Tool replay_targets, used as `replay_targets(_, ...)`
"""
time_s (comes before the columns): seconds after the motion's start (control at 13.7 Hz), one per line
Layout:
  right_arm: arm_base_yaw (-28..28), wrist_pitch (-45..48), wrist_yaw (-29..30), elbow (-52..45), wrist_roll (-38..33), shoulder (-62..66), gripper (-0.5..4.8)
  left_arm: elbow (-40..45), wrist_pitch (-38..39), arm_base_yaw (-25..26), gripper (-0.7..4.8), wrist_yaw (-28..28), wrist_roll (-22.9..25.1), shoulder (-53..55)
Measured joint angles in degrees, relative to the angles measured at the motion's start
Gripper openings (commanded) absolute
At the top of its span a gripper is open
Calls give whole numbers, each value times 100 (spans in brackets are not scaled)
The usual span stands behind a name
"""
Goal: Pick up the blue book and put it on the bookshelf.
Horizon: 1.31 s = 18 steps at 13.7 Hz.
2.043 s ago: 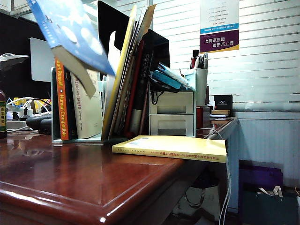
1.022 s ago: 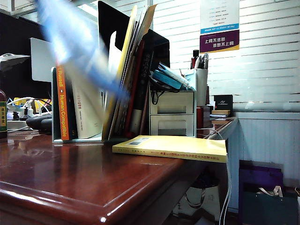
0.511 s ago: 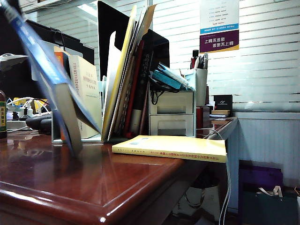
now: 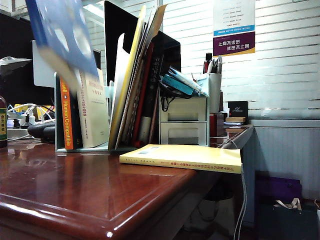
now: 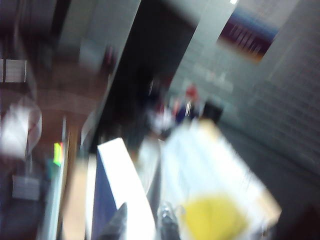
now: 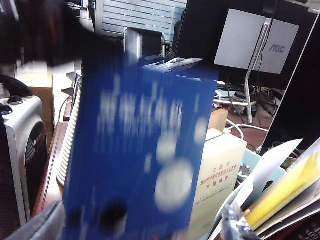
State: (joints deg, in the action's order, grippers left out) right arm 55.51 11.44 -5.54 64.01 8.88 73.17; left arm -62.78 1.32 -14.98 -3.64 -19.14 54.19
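Half a second ago the blue book (image 4: 60,37) slanted down in front of the bookshelf (image 4: 59,112), its lower corner close to the table (image 4: 100,190); now it hangs blurred in the air above the rack's left end, clear of the books below.

The rack holds, from the left, the orange-spined book (image 4: 65,120), a cream paperback (image 4: 94,112), then tall leaning folders (image 4: 132,80). Further right a white drawer cabinet (image 4: 183,121) carries a pen cup (image 4: 214,85). A yellow book (image 4: 185,156) lies flat on the table (unmoved).

The left pincer (image 5: 142,225), closed, grips the blue book (image 5: 117,195) by its edge. The right pincer (image 6: 145,220) stands wide open, the blue cover (image 6: 140,155) filling its view; a grip cannot be told.
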Motion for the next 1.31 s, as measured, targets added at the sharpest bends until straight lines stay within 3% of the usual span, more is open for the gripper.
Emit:
replay_targets(0.22,0,17,-7,9,0,-173,409,-221,-839,2,-6,-44,275,256)
replay_targets(0.51,2,0,-9,11,0,-511,408,-391,-1150,-2,-6,-151,297,896)
replay_targets(0.58,2,2,-9,11,0,-616,343,-389,-1377,-4,-6,-225,374,1049)
replay_targets(0.66,2,20,-11,17,-2,-726,-16,-391,-1729,-2,-6,-328,518,1228)
replay_targets(1.31,9,-173,-9,17,20,-748,0,-791,-2634,-17,-6,-391,560,2280)
